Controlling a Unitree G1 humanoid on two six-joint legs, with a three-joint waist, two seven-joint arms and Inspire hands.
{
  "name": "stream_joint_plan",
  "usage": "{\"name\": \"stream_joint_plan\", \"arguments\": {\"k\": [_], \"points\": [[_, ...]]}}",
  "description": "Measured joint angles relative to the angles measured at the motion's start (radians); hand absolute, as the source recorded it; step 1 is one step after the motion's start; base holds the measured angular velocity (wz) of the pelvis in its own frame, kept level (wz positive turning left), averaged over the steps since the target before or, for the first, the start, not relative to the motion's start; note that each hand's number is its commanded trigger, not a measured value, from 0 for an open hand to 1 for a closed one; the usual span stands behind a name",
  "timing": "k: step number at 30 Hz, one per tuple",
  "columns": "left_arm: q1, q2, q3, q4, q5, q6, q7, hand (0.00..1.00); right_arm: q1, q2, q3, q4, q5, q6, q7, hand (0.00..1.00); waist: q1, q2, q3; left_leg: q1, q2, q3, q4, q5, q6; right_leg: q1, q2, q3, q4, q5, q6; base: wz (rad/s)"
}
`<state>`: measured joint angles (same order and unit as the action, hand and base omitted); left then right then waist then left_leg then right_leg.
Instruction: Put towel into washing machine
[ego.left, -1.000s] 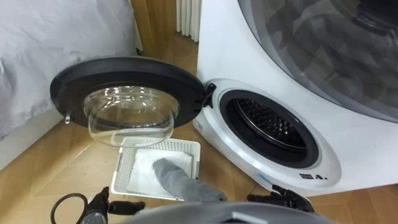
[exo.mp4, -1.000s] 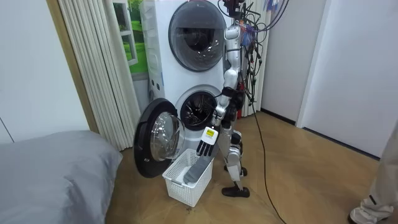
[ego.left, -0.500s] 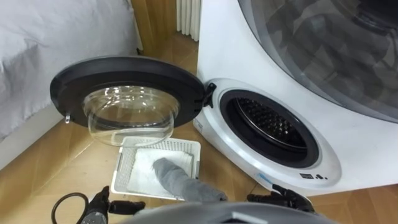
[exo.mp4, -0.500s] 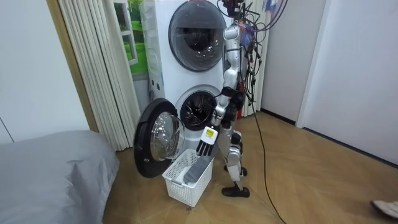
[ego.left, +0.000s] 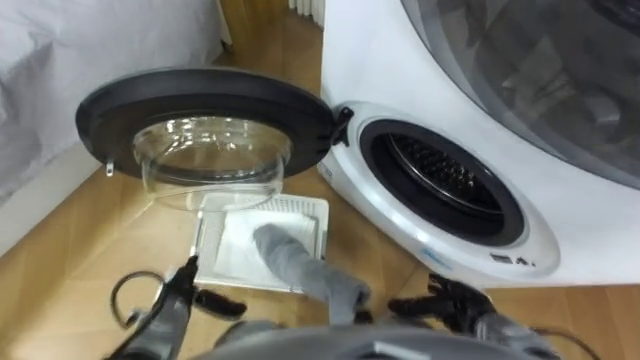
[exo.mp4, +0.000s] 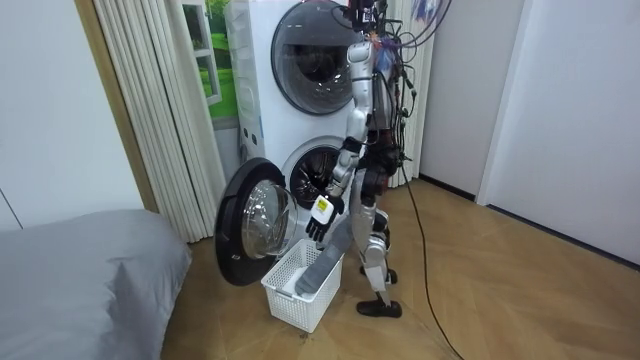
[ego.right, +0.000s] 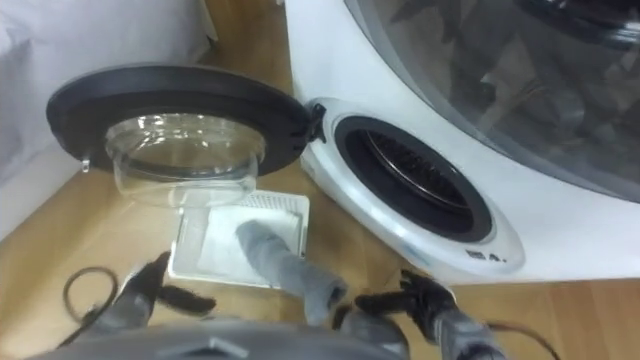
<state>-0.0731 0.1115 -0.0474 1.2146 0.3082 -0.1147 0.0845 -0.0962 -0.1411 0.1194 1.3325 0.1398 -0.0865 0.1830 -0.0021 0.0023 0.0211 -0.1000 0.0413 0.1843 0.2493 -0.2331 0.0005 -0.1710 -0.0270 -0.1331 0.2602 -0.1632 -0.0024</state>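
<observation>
The grey towel (ego.left: 295, 262) lies in the white laundry basket (ego.left: 208, 255) on the floor, under the washing machine (ego.left: 370, 80) door (ego.left: 200, 100), which is open. The towel's near end hangs over the basket's rim. The left hand (ego.left: 205, 298) and right hand (ego.left: 440, 300) are near it with loose fingers, holding nothing.

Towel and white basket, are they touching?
Touching. The left eye view shows the towel lying in the basket and draped over its rim.
</observation>
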Motion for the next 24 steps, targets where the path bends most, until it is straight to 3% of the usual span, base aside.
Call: {"name": "stream_joint_plan", "arguments": {"k": [2,6,9,11,16,19,24], "points": [[-0.072,-0.017,-0.034,0.052,0.001,-0.009,0.002,0.0,-0.047,0.011,0.019,0.008,-0.025,-0.004,-0.017,0.0,-0.015,0.006,0.0134,-0.058,-0.001,-0.001,0.027,0.0,0.0,-0.063,-0.006,-0.001,0.035,0.0,0.0,0.02],[-0.144,-0.035,-0.059,0.091,0.0,-0.014,0.018,0.0,-0.104,0.042,0.031,0.007,-0.052,-0.009,-0.041,0.0,-0.021,0.0,0.0247,-0.16,0.0,-0.001,0.085,-0.002,0.003,-0.175,-0.009,0.018,0.097,0.001,-0.004,-0.13],[-0.187,-0.041,-0.078,0.091,0.002,-0.028,0.043,0.0,-0.151,0.052,0.058,-0.002,-0.057,-0.009,-0.066,0.0,-0.019,-0.016,0.0381,-0.254,-0.001,0.003,0.142,-0.005,0.009,-0.284,-0.017,0.024,0.165,0.001,-0.005,-0.15],[-0.227,-0.045,-0.097,0.091,0.001,-0.041,0.065,0.0,-0.169,0.054,0.072,-0.013,-0.056,-0.018,-0.087,0.0,-0.026,-0.024,0.0458,-0.34,-0.001,0.004,0.191,-0.009,0.016,-0.368,-0.024,0.024,0.211,0.0,-0.017,0.03],[-0.284,-0.051,-0.14,0.088,0.001,-0.057,0.124,0.0,-0.188,0.06,0.115,-0.057,-0.046,-0.024,-0.119,0.0,-0.03,-0.027,0.0517,-0.51,0.009,0.002,0.325,-0.031,0.029,-0.529,-0.027,0.04,0.308,-0.002,-0.035,-0.01],[-0.314,-0.051,-0.158,0.079,0.01,-0.061,0.152,0.0,-0.199,0.063,0.124,-0.093,-0.022,-0.026,-0.138,0.0,-0.033,-0.026,0.0546,-0.621,0.022,-0.001,0.422,-0.063,0.035,-0.637,-0.023,0.051,0.389,-0.012,-0.04,-0.09],[-0.376,-0.04,-0.208,0.076,0.049,-0.065,0.197,0.0,-0.23,0.063,0.144,-0.115,0.045,-0.036,-0.148,0.0,-0.053,-0.025,0.0588,-0.786,0.039,0.003,0.551,-0.084,0.043,-0.799,-0.023,0.065,0.493,-0.01,-0.044,-0.06]]}}
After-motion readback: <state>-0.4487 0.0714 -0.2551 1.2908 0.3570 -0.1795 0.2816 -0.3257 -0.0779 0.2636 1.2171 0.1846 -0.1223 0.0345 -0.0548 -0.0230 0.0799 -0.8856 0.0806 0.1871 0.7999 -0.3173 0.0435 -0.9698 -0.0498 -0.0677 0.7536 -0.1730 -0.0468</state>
